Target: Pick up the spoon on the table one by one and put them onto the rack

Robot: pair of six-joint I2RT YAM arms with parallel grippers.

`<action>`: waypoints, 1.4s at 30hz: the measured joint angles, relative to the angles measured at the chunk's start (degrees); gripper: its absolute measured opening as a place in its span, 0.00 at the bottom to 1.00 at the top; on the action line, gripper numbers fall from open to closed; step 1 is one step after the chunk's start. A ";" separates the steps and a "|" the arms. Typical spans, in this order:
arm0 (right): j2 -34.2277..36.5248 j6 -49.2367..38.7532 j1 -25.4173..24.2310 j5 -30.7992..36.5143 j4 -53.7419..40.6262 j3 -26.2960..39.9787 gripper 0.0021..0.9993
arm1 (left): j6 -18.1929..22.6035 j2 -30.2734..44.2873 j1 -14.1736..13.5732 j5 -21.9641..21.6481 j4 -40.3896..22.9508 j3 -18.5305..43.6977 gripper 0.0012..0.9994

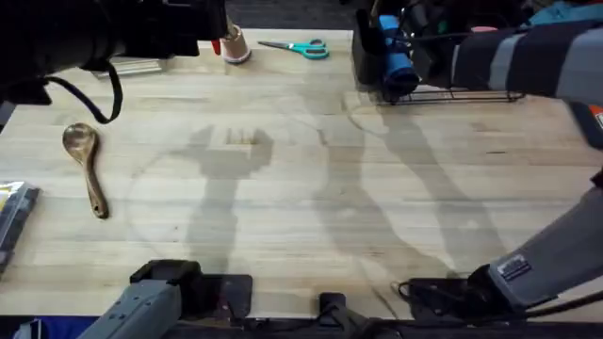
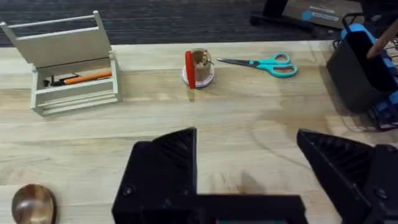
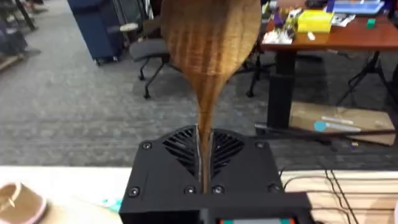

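One brown wooden spoon [image 1: 83,153] lies on the left part of the table [image 1: 311,207], and its bowl [image 2: 33,203] shows beside my left gripper. My left gripper [image 2: 249,142] hangs open above the table's far left area with nothing between its fingers. A second spoon [image 3: 208,43] stands bowl-up in my right gripper [image 3: 204,152], which is shut on its handle. The right arm [image 1: 528,56] reaches over the black wire rack [image 1: 452,94] at the far right. The rack's black cutlery holder [image 2: 356,71] has a brown handle [image 2: 383,40] rising above it.
Teal-handled scissors [image 1: 300,47] and a small round roll [image 1: 234,47] lie at the far edge. A pale wooden open box [image 2: 68,65] holding an orange tool stands at the far left. A flat packet [image 1: 11,221] sits at the table's left edge.
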 joint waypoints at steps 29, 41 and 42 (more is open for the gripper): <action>0.80 -2.90 0.76 -0.02 -19.03 0.85 0.03 | 0.00 0.00 0.00 0.00 0.00 0.00 0.99; 0.80 -3.77 0.81 -0.02 -19.99 0.85 0.16 | 0.00 0.00 0.00 0.00 0.00 0.00 0.99; 0.80 -4.22 0.81 -0.02 -20.09 0.85 0.18 | 0.00 0.00 0.01 -0.02 -0.02 0.00 0.99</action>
